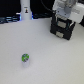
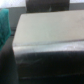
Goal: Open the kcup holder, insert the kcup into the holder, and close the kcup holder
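Now | boxy black kcup holder | small rounded kcup well apart

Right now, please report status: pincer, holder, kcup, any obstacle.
Pincer at top of holder, open or shut unclear. Kcup alone on table, far from holder. Nothing between them.

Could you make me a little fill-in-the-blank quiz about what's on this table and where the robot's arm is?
1. The kcup holder is ____ in colour.
2. The kcup lies on the table with a top that is white and ____.
3. The robot's tool hangs directly above the kcup ____.
4. The white bottle-like object stands toward the exterior view's ____ side.

Missing words: black; green; holder; left
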Controlling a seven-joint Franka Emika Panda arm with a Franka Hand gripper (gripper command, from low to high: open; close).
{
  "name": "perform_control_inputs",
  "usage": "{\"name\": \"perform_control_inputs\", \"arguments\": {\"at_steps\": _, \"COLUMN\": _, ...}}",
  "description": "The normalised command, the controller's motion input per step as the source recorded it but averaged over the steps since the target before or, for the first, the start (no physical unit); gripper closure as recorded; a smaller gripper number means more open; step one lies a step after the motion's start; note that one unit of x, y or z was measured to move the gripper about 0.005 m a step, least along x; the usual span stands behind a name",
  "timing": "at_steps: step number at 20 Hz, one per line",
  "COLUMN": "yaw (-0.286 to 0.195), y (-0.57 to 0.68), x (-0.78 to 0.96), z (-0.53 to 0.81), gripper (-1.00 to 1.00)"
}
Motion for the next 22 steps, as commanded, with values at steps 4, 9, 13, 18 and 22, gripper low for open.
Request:
{"name": "perform_control_inputs", "arguments": {"at_steps": 4, "yaw": -0.005, "y": 0.02, "x": -0.05, "z": 0.0, "gripper": 1.0}}
{"name": "perform_control_inputs", "arguments": {"at_steps": 9, "yaw": -0.005, "y": -0.09, "x": 0.31, "z": 0.16, "gripper": 1.0}}
{"name": "perform_control_inputs", "arguments": {"at_steps": 13, "yaw": -0.014, "y": -0.18, "x": 0.74, "z": 0.29, "gripper": 1.0}}
{"name": "perform_control_inputs", "arguments": {"at_steps": 18, "yaw": -0.021, "y": -0.22, "x": 0.9, "z": 0.31, "gripper": 1.0}}
{"name": "perform_control_inputs", "arguments": {"at_steps": 22, "yaw": -0.034, "y": -0.22, "x": 1.0, "z": 0.17, "gripper": 1.0}}
